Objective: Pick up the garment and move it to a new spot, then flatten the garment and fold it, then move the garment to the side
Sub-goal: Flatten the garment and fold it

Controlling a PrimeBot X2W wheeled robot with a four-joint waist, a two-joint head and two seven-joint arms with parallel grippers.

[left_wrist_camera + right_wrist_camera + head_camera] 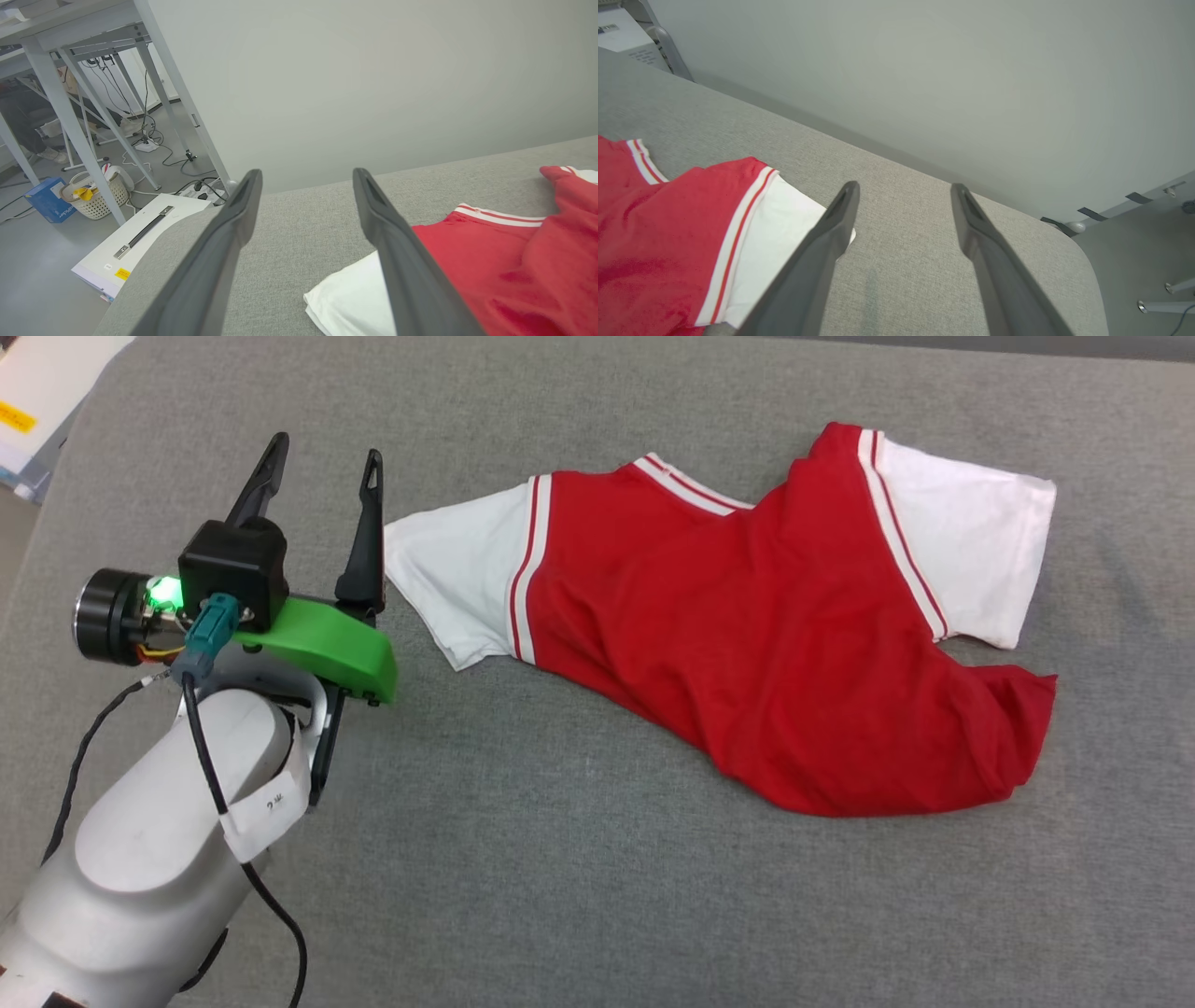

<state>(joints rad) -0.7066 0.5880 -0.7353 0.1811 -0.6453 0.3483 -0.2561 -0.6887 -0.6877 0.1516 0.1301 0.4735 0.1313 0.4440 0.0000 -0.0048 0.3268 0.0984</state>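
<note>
The grey fabric-covered table (560, 915) spans the head view. On it the garment (747, 644) lies rumpled, its red body stretching from the centre toward 3 o'clock. One white sleeve (448, 579) points to 9 o'clock, and the other sleeve (971, 551) lies at 2 o'clock. The left tool (327, 446) sits at 9 o'clock, fingers spread wide with nothing between them, one finger just beside the white sleeve. In its own wrist view the right tool (904, 185) is likewise open and empty, beside the other sleeve.

Rumpled red-and-white garment (747, 625) on grey surface (560, 849)
</note>
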